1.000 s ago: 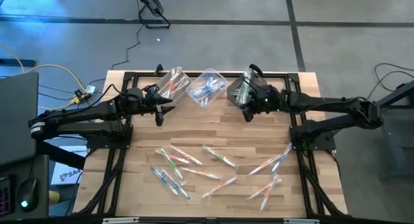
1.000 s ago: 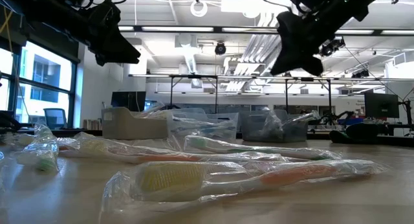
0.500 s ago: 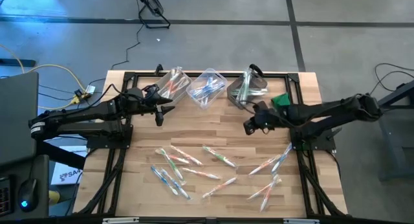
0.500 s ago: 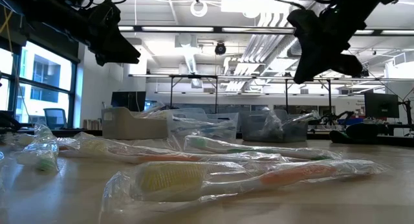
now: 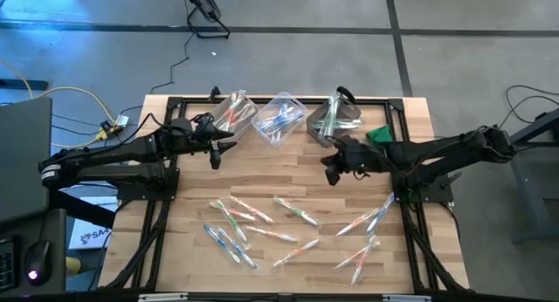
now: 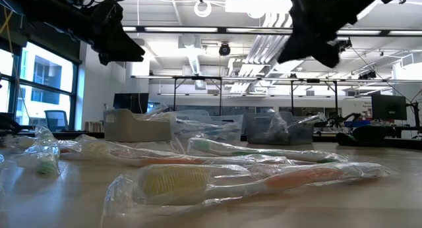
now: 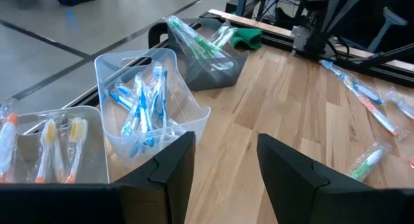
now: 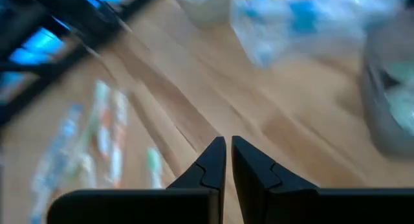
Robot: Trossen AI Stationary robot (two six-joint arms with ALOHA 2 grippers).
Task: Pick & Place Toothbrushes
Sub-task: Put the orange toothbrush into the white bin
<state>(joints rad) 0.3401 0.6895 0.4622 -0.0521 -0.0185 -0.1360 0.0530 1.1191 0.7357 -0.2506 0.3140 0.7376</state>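
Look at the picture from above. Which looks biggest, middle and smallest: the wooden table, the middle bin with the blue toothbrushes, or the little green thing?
1. The wooden table looks far the biggest.
2. The middle bin comes next.
3. The little green thing looks smallest.

All three lie at about table level, so distance from the camera barely changes this.

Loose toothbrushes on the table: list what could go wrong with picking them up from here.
1. The toothbrushes lie in crinkly clear wrappers, several overlapping, so a pinch may slip or lift two at once.
2. The right gripper is shut and empty above bare wood; it must open before descending, or it will only push a wrapper.
3. The three bins stand close together, tilted and quite full, so a dropped brush may land in the wrong bin.
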